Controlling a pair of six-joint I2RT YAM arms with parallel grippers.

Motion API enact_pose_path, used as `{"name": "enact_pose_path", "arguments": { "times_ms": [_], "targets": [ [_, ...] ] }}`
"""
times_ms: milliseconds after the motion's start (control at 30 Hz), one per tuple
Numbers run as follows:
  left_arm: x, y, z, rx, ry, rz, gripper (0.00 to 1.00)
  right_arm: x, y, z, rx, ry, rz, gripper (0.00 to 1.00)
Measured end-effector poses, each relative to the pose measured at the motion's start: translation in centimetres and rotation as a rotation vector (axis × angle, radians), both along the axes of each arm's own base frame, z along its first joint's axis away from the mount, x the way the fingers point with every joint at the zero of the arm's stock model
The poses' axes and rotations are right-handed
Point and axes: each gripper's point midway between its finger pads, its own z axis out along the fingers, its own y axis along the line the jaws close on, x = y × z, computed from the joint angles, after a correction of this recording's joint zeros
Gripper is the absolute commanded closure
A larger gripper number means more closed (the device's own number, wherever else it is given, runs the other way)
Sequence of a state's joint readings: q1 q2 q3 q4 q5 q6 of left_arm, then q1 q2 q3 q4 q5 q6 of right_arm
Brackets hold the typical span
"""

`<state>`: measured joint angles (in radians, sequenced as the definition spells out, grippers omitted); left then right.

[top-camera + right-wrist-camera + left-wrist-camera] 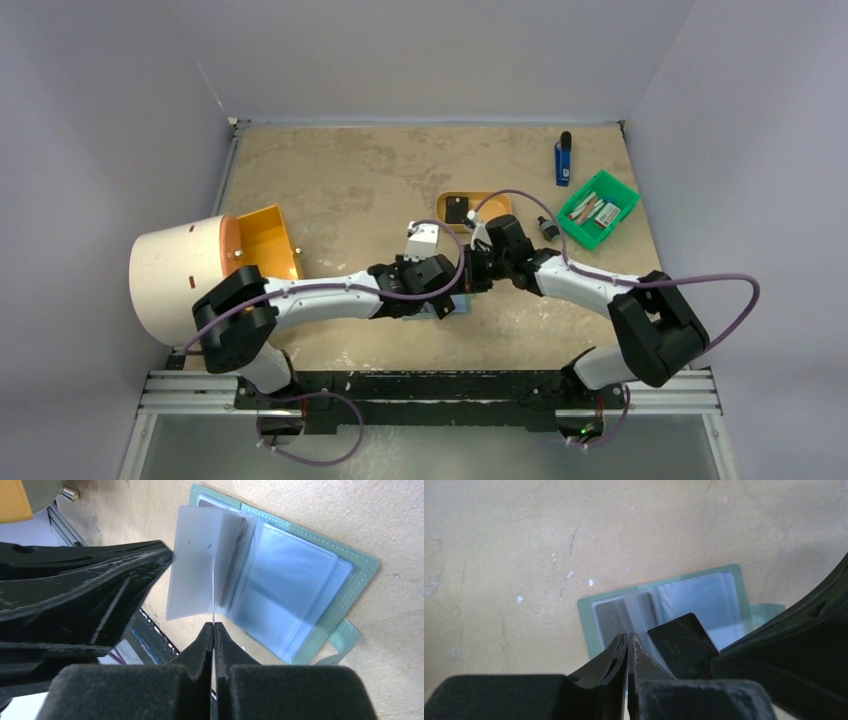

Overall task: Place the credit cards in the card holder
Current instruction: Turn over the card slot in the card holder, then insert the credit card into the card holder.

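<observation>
The tan oval tray far of centre held a small black square item. To the far right, the green bin held a few pale flat pieces that I could not make out, and a blue stick-shaped thing lay just beyond it. At the left edge an orange bin sat against a big cream drum.

The desk was mottled tan, scuffed and flecked white, with plain grey-lilac walls on three sides.

The card holder lay open and flat on the near middle of the desk, under both my wrists. It was sage green with pale stitching, its tab sticking out at one edge and its clear sleeves fanned like pages.

My right end effector was clenched on a dark credit card, held just above the sleeves. My left end effector was pressed closed, its tips at one raised clear sleeve. I could not tell whether it pinched that sleeve.
</observation>
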<state>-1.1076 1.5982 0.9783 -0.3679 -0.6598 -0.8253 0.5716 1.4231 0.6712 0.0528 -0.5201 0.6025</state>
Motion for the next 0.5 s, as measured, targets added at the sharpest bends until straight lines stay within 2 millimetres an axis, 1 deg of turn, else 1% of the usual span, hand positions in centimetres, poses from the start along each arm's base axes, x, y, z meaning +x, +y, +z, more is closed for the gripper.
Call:
{"name": "enact_pose_path", "arguments": {
  "times_ms": [133,233,300,400,467,500],
  "targets": [
    [-0.4,1.8,1.2,-0.016,-0.026,0.031,0.97,0.2,0.7,-0.5,-0.005,0.010,0.012,1.00],
    [-0.7,3.0,2.8,-0.066,-0.062,0.049,0.97,0.3,1.3,-0.8,-0.009,0.019,0.023,1.00],
    [-0.8,3.4,3.8,-0.104,-0.085,0.057,0.97,0.4,1.8,-1.0,-0.012,0.022,0.031,1.00],
    [-0.6,3.1,4.8,-0.155,-0.108,0.057,1.00,0.7,2.1,-1.2,-0.019,0.021,0.028,1.00],
    [-0.5,2.4,4.7,-0.166,-0.109,0.046,1.00,0.9,1.9,-1.1,-0.029,0.012,0.008,1.00],
    [-0.4,2.0,4.3,-0.169,-0.104,0.041,1.00,1.1,1.8,-0.8,-0.031,0.003,-0.008,1.00]
  ]
}}
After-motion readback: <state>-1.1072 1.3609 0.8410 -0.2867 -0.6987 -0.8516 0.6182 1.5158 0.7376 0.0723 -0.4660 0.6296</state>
